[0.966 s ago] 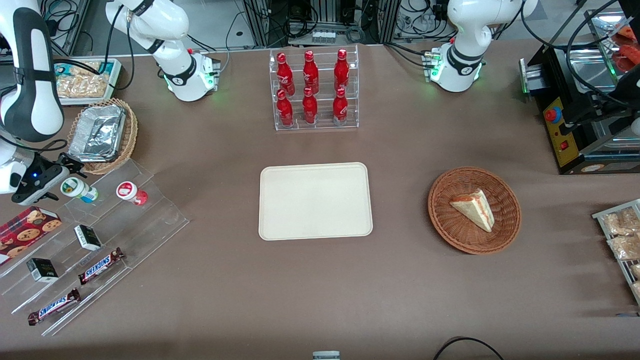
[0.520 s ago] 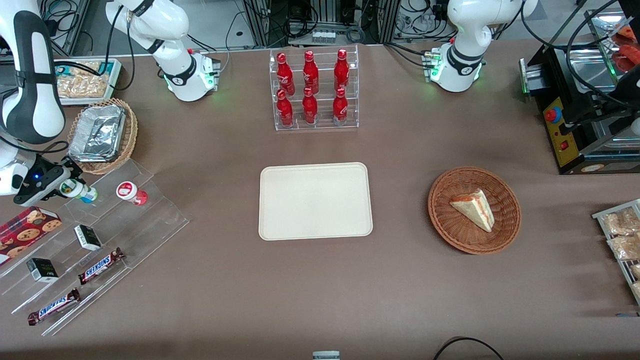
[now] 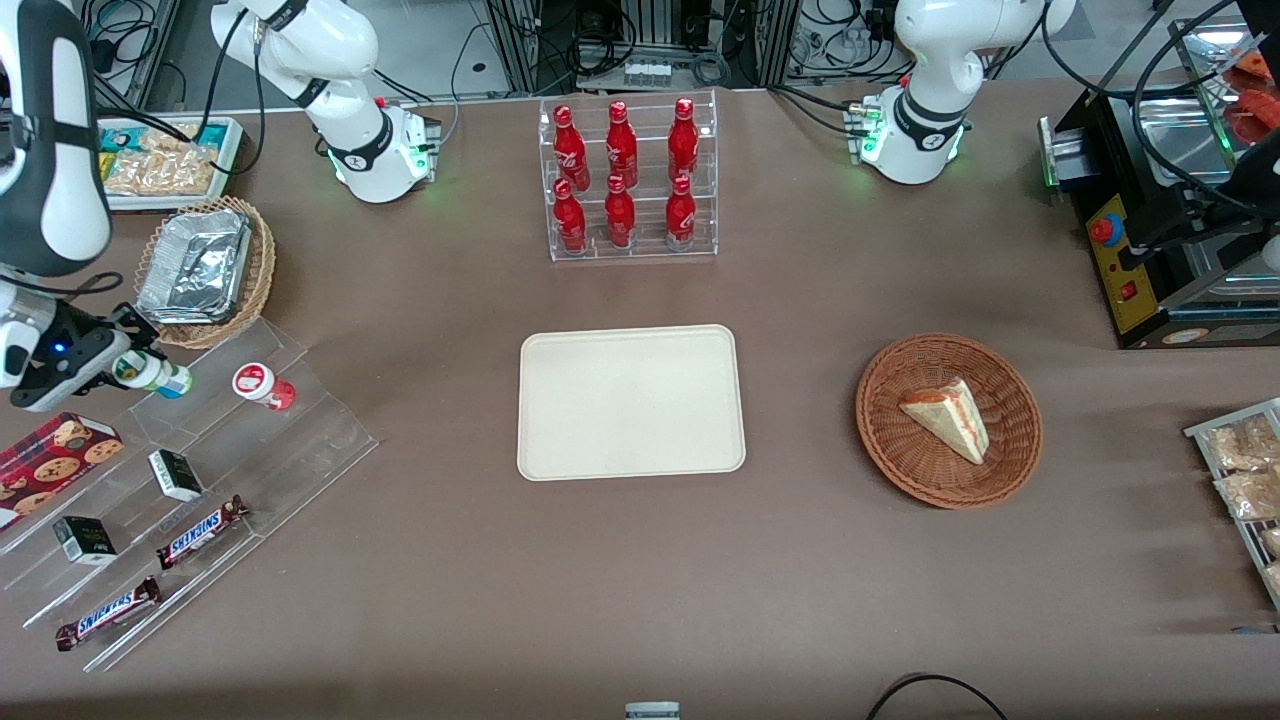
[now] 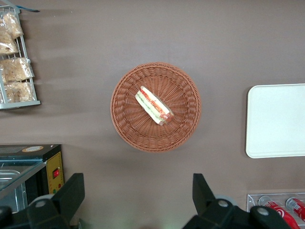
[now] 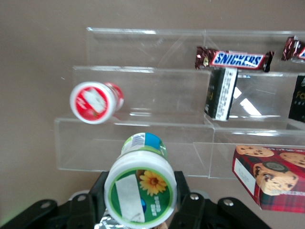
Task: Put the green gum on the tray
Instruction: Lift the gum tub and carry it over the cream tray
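The green gum (image 3: 150, 372) is a white canister with a green flower-marked lid (image 5: 140, 192) and a green-blue label. My right gripper (image 3: 125, 358) is shut on it, with a black finger (image 5: 185, 193) on each side of its body, and holds it lifted above the top step of the clear acrylic stand (image 3: 215, 440) at the working arm's end of the table. The beige tray (image 3: 631, 401) lies flat at the table's middle, apart from the gripper; it also shows in the left wrist view (image 4: 276, 121).
The red-labelled canister (image 3: 262, 385) stays on the stand's middle step beside the gum. Small dark boxes (image 3: 175, 474), Snickers bars (image 3: 201, 531) and a cookie box (image 3: 50, 457) lie on the stand. A foil-pan basket (image 3: 205, 270), a bottle rack (image 3: 628, 180) and a sandwich basket (image 3: 948, 420) stand around.
My right gripper closed on the green gum and has lifted it off the stand's step, drawing it slightly toward the working arm's end and away from the front camera.
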Robot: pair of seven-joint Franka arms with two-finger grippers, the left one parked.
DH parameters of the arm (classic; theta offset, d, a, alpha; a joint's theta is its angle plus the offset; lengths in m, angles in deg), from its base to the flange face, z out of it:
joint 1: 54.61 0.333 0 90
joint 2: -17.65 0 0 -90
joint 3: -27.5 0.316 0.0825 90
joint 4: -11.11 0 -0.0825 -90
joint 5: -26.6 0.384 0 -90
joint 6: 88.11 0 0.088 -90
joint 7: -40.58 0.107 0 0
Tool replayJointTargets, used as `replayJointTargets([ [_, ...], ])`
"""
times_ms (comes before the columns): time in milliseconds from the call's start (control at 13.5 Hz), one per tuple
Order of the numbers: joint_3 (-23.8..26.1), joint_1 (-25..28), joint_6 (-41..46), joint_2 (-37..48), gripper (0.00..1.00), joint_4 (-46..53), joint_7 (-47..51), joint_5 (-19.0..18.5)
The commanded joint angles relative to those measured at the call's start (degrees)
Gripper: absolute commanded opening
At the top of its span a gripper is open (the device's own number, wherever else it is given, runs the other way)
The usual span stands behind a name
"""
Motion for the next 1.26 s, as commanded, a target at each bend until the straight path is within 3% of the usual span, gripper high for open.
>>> replayJointTargets([
  [0,0.1,4.0,5.9,0.0,0.00,3.9,7.0,0.2],
  [669,0.1,30.3,8.2,-1.5,0.00,5.3,48.7,0.8],
  [892,0.1,37.9,8.2,-8.0,0.00,11.4,61.1,1.2],
  [1189,0.1,45.6,5.9,-16.1,0.00,17.4,75.4,5.4],
])
